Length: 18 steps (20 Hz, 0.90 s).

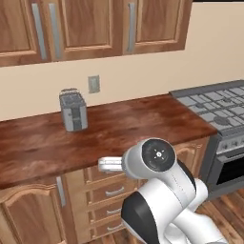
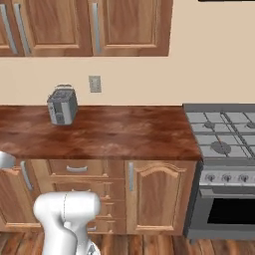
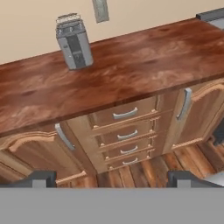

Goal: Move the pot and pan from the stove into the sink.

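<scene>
On my far left stands a grey toaster [image 1: 73, 111] on the wooden surface [image 1: 119, 128], with a wall outlet [image 1: 94, 84] just above and to its right — none of that is my business. Below the surface run a stack of drawers [image 3: 124, 135] and cabinet doors, and my hand [image 3: 112, 179] looks straight at them: in the hand view its two dark fingertips [image 3: 39, 178] stand wide apart at the bottom, with nothing between them, so it is open and holding nothing. My arm is folded low in front of the cabinets, well short of any work. Going on rightward, the bare wood ends where the stove [image 1: 217, 107] begins — grey grates and round burners, knobs and a dark oven door below. That is the direction that matters: the stove lies well off to the right of my hand, at the edge of both base views, and just clips the top right corner of the hand view. On the part of the grates I can see, I make out neither pot nor pan, so I judge they sit further right. I cannot place the sink from here. My next move, I reckon, is to shift right and face the stove before reaching.
</scene>
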Available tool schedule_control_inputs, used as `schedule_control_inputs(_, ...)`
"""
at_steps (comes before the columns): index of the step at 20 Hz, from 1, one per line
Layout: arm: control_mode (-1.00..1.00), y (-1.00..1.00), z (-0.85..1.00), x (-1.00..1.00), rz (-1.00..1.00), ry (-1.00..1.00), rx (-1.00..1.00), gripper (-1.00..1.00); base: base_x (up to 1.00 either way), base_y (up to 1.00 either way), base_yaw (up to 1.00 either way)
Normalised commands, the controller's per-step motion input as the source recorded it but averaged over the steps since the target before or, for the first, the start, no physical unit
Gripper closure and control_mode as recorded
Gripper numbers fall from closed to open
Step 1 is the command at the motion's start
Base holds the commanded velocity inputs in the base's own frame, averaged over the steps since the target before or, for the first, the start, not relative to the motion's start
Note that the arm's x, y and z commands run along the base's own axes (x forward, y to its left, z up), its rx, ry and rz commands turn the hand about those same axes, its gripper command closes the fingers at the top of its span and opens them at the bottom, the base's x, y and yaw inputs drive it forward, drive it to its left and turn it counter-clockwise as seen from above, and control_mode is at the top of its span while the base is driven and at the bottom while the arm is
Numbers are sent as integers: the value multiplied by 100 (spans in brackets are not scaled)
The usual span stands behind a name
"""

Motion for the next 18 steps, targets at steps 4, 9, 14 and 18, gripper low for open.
schedule_control_inputs(4,100,0,0,0,0,0,0,-100,10,-92,-9)
schedule_control_inputs(9,100,0,0,0,0,0,0,-100,16,-92,-10)
schedule_control_inputs(14,100,0,0,0,0,0,0,-100,20,-95,-10)
schedule_control_inputs(18,100,0,0,0,0,0,0,-100,23,-97,-11)
